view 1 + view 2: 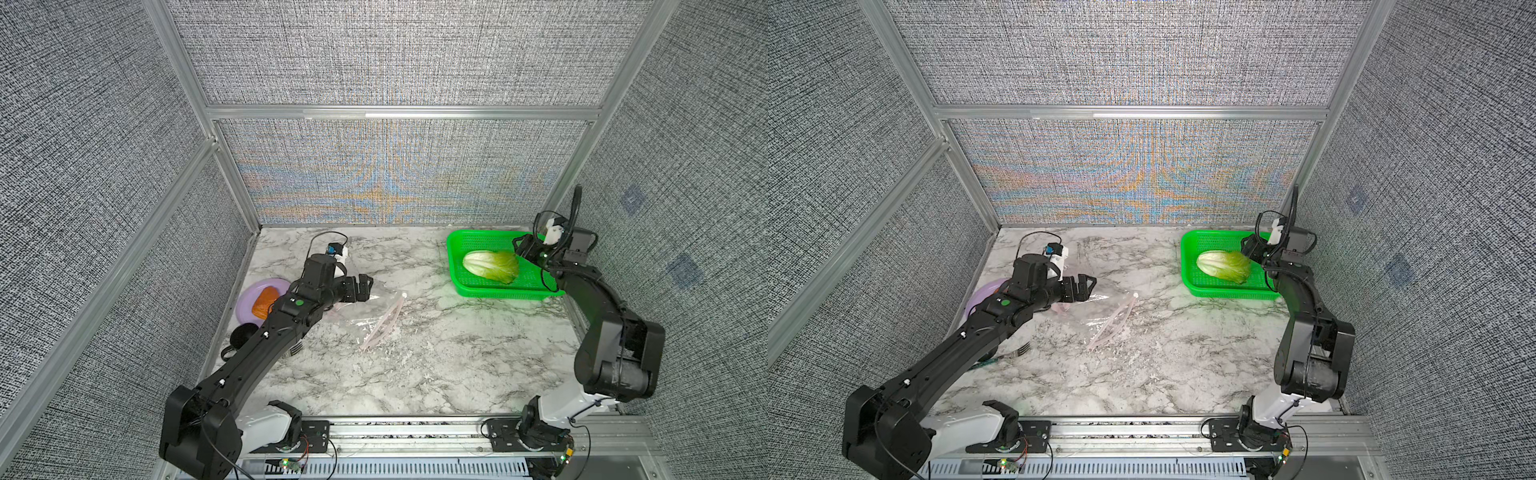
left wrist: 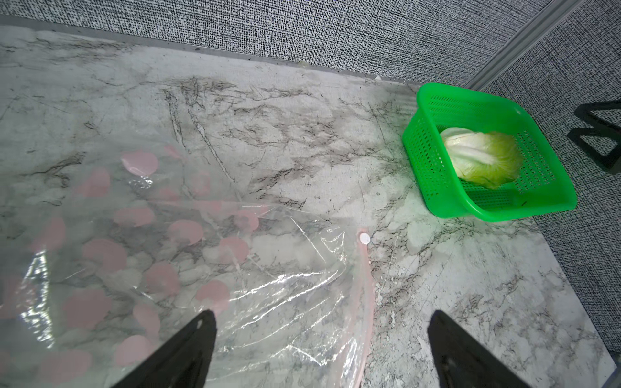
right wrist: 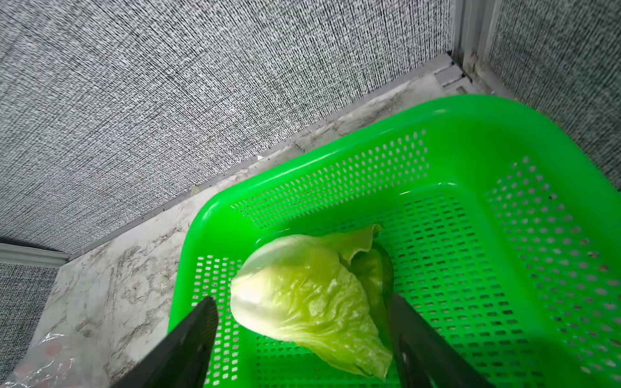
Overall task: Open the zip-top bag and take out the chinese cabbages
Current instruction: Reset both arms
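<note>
I hold the right pincer [image 3: 302, 299] parted in the air near the chinese cabbage [image 1: 490, 266], not clamped on it. The cabbage lies on its side in the green basket [image 1: 498, 296] at the far right corner of the tabletop [image 1: 415, 374]. The zip-top bag [image 2: 201, 252] lies crumpled near the left arm, its pink zip strip [image 1: 384, 324] parted. My left pincer [image 2: 321, 315] hovers over it, spread wide and empty.

Grey woven-fabric wall panels [image 1: 395, 50] enclose the cell on three sides, fixed in aluminium frame bars [image 1: 399, 113]. The counter [image 1: 415, 374] has a white marble-pattern surface with grey veining. A slotted aluminium rail [image 1: 415, 430] borders its near edge. Lighting is even.
</note>
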Controlling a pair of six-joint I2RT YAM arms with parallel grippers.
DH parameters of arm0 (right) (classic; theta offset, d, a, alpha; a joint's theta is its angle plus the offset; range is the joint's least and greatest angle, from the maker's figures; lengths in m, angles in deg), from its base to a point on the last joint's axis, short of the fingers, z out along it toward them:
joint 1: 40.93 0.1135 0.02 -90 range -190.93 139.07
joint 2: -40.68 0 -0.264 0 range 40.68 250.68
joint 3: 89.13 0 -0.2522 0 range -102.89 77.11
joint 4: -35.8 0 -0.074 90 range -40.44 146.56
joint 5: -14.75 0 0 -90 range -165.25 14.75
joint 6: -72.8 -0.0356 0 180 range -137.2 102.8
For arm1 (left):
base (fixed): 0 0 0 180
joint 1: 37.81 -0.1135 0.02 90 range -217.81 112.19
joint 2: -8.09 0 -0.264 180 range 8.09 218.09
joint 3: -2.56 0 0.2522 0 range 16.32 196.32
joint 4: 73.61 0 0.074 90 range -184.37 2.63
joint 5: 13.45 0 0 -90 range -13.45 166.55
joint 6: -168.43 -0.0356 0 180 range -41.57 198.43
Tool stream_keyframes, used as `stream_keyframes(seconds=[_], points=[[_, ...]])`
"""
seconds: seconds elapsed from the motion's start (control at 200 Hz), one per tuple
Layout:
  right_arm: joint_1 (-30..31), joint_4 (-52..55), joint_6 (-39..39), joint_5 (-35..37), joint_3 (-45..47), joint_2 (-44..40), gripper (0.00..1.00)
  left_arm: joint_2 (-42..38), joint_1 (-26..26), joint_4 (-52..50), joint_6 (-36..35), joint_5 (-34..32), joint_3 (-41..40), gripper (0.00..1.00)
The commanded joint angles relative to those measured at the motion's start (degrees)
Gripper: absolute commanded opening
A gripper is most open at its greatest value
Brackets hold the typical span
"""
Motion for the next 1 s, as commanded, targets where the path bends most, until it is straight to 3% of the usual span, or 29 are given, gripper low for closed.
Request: stream_keyframes(seconds=[0.0, 0.15, 0.28, 0.46, 0.595, 0.686, 0.746, 0.996], points=[[0.7, -10.9, 2.0, -6.6, 2.9, -1.8, 0.83, -2.5, 0.1, -1.4, -1.4, -1.8, -1.1, 1.00], [4.7, -9.7, 6.9, -13.3, 3.7, -2.1, 0.84, -7.4, 0.0, -1.2, -2.4, -7.0, -3.5, 1.00], [11.1, -6.3, 13.2, -12.4, 4.3, -4.0, 0.84, -13.4, 0.1, 0.1, -5.1, -14.6, -6.6, 1.00], [20.5, -11.3, 20.0, 2.0, 11.0, -12.0, 0.84, -25.5, 0.0, 11.4, -10.1, -29.3, -16.8, 1.00], [25.2, -34.4, 22.9, 13.8, 27.9, -22.2, 0.86, -32.8, -0.1, 23.8, -12.9, -39.3, -27.1, 1.00], [25.9, -52.4, 23.2, 19.2, 39.1, -27.4, 0.93, -34.2, -0.3, 23.7, -14.8, -42.2, -29.6, 1.00], [26.0, -59.0, 24.9, 22.6, 43.9, -29.2, 0.96, -34.0, -0.5, 22.6, -16.0, -42.2, -30.6, 1.00], [25.9, -59.8, 24.2, 40.3, 50.5, -30.6, 0.98, -28.1, -2.5, 29.5, -20.6, -43.7, -34.3, 1.00]])
